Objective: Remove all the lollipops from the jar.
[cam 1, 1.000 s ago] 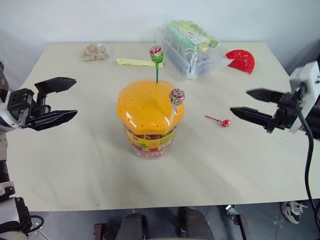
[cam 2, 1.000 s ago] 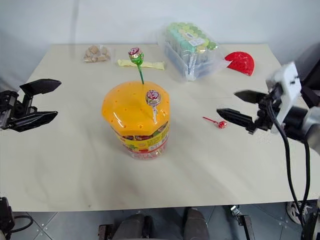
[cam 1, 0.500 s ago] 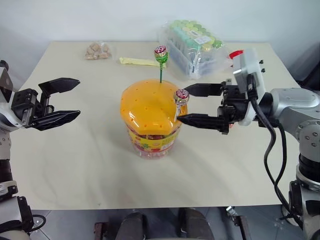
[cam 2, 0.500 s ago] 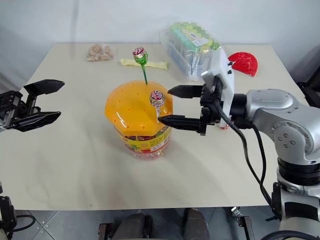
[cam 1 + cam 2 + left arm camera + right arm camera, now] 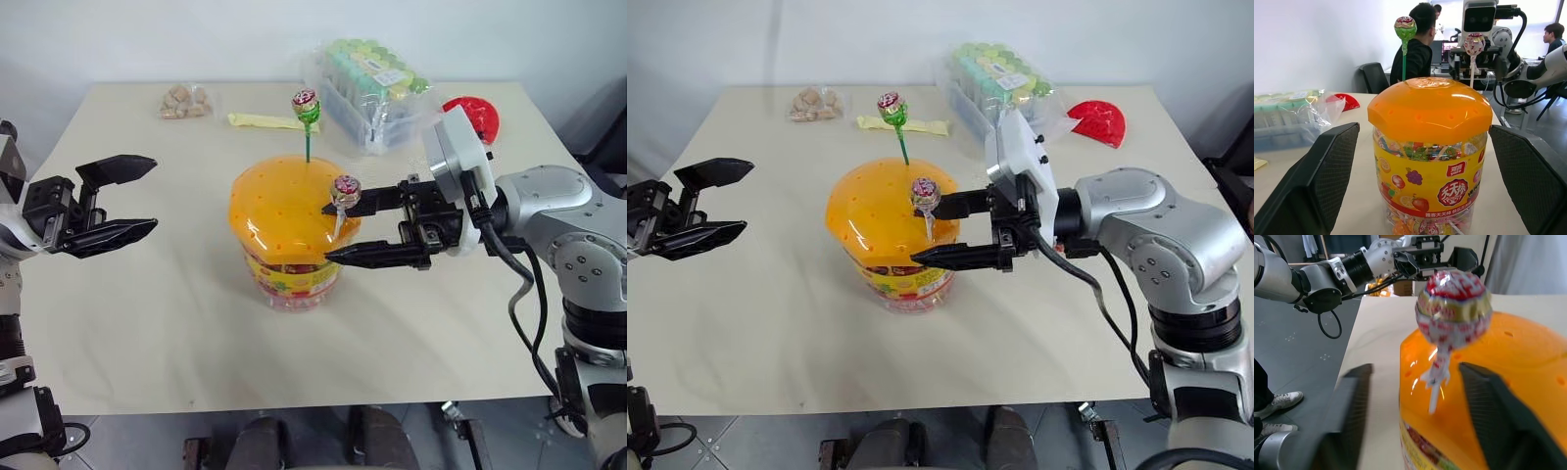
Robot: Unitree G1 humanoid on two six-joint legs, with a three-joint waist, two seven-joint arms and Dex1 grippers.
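Note:
The jar [image 5: 291,257], a clear tub with a domed orange lid [image 5: 279,206] and a yellow-red label, stands mid-table. Two lollipops stand upright in the lid: one on a green stick [image 5: 306,103] at the far side, one on a white stick [image 5: 345,189] at the right edge. My right gripper [image 5: 327,233] reaches in level from the right, open, one finger [image 5: 1354,413] on each side of the white stick, neither touching it. To the left of the jar and apart from it, my left gripper [image 5: 152,194] hangs open, pointing at it.
At the back of the table lie a clear pack of green-capped bottles [image 5: 377,83], a red half-round object [image 5: 475,117], a yellow packet [image 5: 260,121] and a small bag of snacks [image 5: 184,100]. People sit beyond the table in the left wrist view.
My right arm has swung in from the table's right side to the jar, and its fingers have narrowed around the white-stick lollipop. The left gripper has stayed put.

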